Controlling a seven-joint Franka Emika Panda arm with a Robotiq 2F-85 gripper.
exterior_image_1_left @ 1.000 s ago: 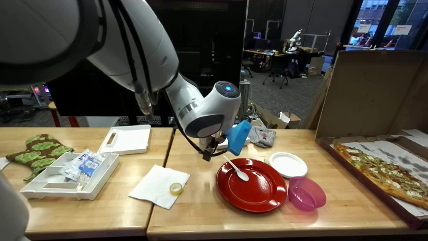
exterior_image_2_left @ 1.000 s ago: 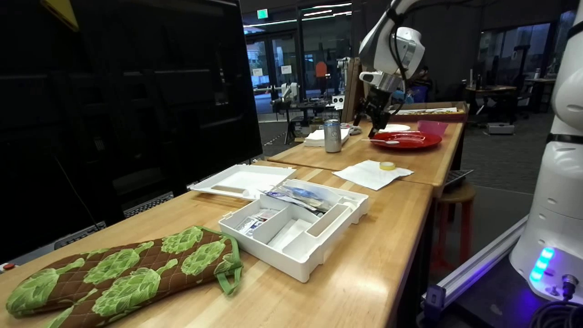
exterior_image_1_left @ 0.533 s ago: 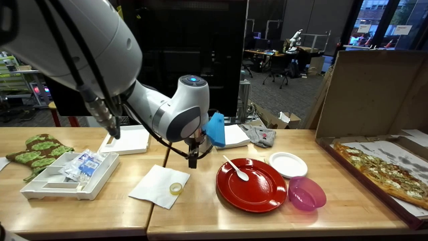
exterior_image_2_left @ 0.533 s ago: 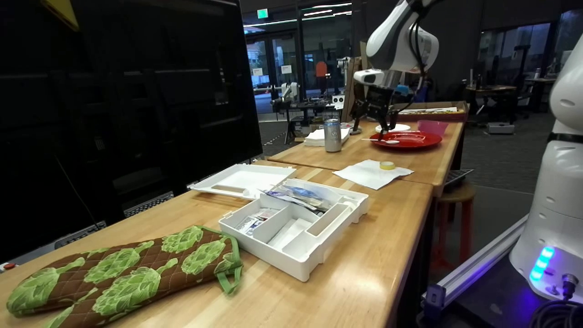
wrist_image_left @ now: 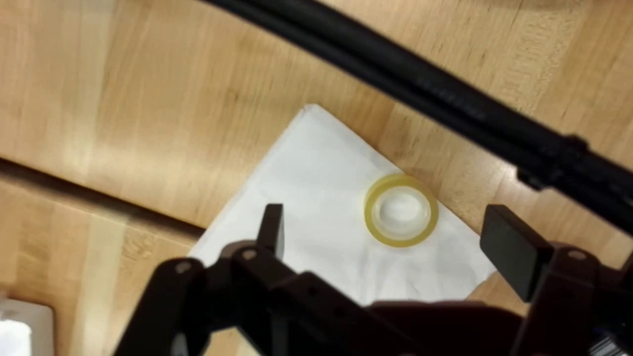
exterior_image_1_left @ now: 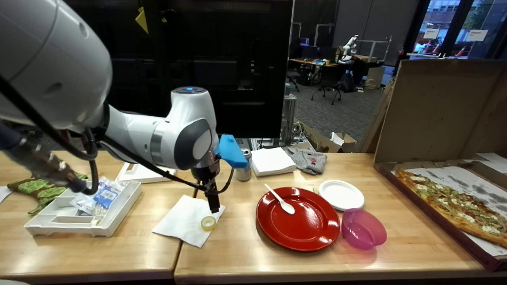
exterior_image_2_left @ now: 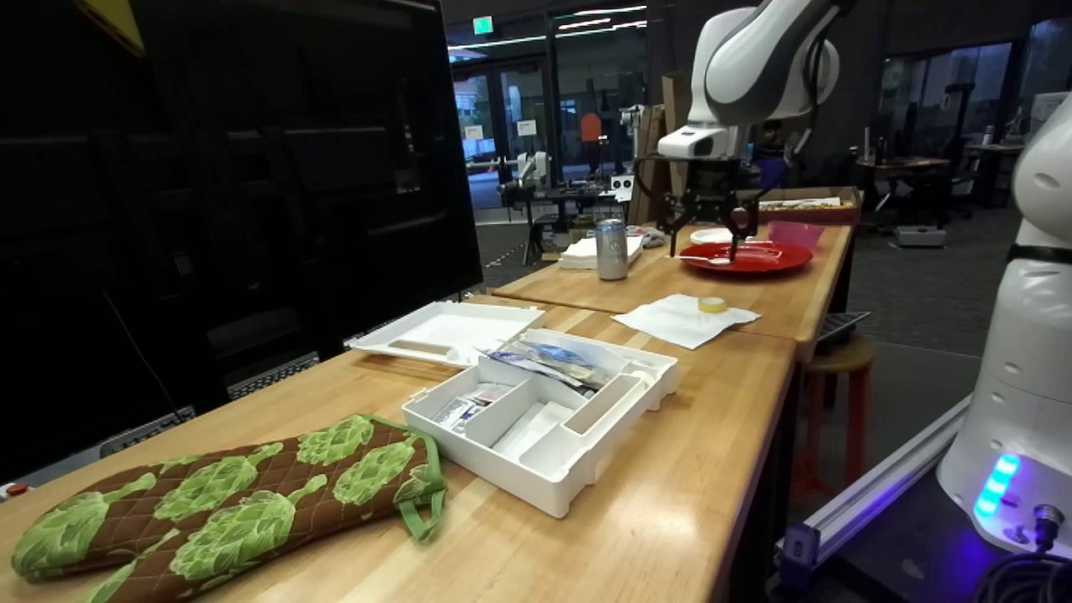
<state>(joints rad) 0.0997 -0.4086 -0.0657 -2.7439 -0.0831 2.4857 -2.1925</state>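
Hand (exterior_image_1_left: 214,210) has moved left in an exterior view, away from the round glossy red plate (exterior_image_1_left: 299,229); fingers (wrist_image_left: 509,252) spread wide, nothing held. Yellow ring-shaped tape roll (wrist_image_left: 401,241) on folded white paper napkin (wrist_image_left: 321,198) now shows between them in the wrist view, untouched, nearest thing.

The fingers (wrist_image_left: 512,247) are black, the tape roll (wrist_image_left: 401,243) yellow, the napkin (wrist_image_left: 324,202) plain white, the surface (wrist_image_left: 163,123) honey-toned with streaky wood grain; the plate (exterior_image_1_left: 305,227) is red, the spoon (exterior_image_1_left: 284,205) white, the bowl (exterior_image_1_left: 363,229) pink, the can (exterior_image_2_left: 612,254) silver and blue, the oven mitt (exterior_image_2_left: 251,502) brown with green artichokes
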